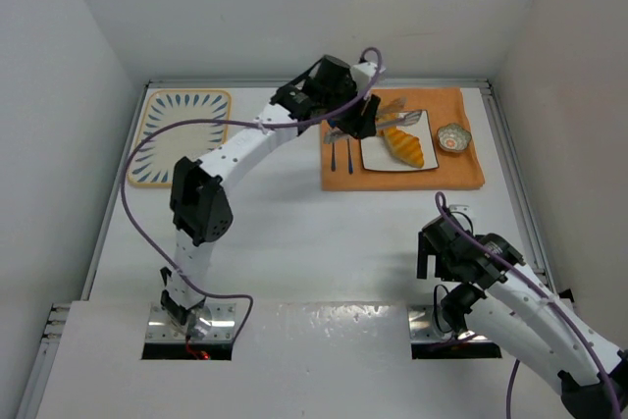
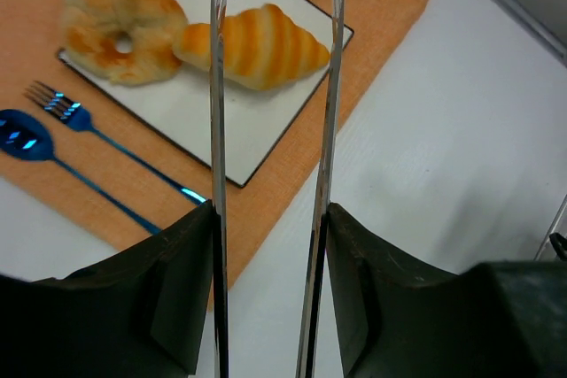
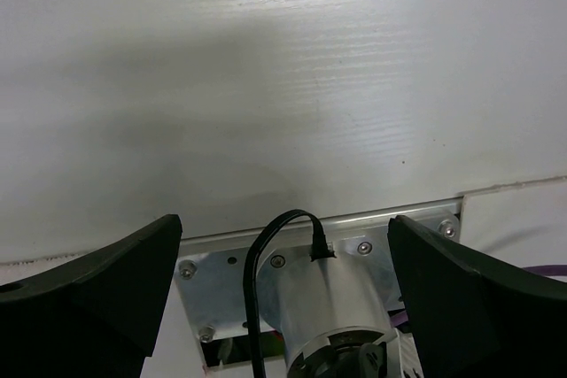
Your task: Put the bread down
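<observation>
Two bread pieces lie on a white square plate point(image 2: 230, 126): a round knotted bun point(image 2: 120, 33) at its left and a ridged croissant point(image 2: 257, 46) beside it, the two touching. My left gripper point(image 2: 270, 210) hovers above the plate's left edge. It holds metal tongs point(image 2: 217, 86), one blade against each finger. The blades stand apart with nothing between them, their tips above the croissant. From above, the croissant point(image 1: 404, 146) shows on the plate point(image 1: 378, 156), while the left gripper point(image 1: 358, 125) hides the bun. My right gripper point(image 3: 283, 236) is open and empty over its own base.
The plate rests on an orange mat point(image 1: 451, 169) with a small patterned bowl point(image 1: 453, 137) at its right. A blue fork point(image 2: 71, 112) and blue spoon point(image 2: 22, 135) lie left of the plate. A patterned tray point(image 1: 186, 134) sits at the back left.
</observation>
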### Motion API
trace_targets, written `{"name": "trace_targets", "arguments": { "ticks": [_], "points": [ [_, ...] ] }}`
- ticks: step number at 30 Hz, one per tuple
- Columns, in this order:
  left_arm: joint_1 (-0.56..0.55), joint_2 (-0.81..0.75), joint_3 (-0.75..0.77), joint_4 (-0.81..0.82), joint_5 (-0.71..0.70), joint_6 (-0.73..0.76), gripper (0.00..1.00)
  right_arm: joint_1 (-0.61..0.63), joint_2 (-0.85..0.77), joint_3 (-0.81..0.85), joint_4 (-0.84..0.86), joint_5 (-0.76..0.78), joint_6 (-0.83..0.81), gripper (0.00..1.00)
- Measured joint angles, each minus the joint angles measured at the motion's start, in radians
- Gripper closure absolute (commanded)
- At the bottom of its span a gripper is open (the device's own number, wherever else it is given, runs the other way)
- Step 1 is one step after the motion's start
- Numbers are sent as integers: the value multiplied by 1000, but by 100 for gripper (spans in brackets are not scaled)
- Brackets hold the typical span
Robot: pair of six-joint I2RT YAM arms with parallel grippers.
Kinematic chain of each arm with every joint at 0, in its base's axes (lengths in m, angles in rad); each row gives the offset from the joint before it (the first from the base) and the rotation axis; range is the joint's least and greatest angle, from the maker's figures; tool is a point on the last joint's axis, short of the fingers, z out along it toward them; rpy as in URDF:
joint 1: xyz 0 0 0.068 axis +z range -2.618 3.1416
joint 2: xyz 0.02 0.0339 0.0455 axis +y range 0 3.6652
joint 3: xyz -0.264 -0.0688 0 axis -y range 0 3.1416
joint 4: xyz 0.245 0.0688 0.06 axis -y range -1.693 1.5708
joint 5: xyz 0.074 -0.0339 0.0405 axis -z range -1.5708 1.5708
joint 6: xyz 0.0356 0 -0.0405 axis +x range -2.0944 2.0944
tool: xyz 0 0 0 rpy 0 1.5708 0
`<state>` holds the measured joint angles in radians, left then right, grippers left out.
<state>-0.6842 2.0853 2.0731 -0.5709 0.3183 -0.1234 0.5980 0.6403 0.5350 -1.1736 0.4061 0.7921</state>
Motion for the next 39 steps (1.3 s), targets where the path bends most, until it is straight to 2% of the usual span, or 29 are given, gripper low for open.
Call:
{"name": "trace_targets", "arguments": {
  "ticks": [3,5,10,13,17,20,27,31,35,37,38,39],
  "points": [
    [64,-81,-5,-14,-7,2,48,0,2,5,1,-16,-6,0],
    [151,-173,-69,0,-25,3,50,0,9,12,5,-29,-10,0],
    [467,-425,-368,36,-113,-8,50,0,22,14,36,-66,-18,0],
    [578,-518,-549,37,-159,-17,50,0,29,14,61,-90,-24,0],
    [530,-579,-797,88,-171,-19,50,0,57,14,87,-117,-30,0],
    [472,-575,-914,110,-193,-18,50,1,76,13,98,-131,-32,0],
    [461,-482,-959,223,-265,-53,51,1,76,0,106,-150,-24,0],
    [455,-438,-1028,278,-294,-89,46,1,53,-15,107,-150,-5,0],
    [429,-379,-1078,281,-312,-103,38,1,36,-17,107,-149,7,0],
    [414,-346,-1081,282,-316,-105,24,1,34,-17,107,-148,11,0],
    [407,-341,-1077,287,-323,-109,13,1,34,-17,107,-147,13,0],
    [401,-338,-1074,298,-322,-111,6,1,34,-17,107,-147,13,0]
  ]
}}
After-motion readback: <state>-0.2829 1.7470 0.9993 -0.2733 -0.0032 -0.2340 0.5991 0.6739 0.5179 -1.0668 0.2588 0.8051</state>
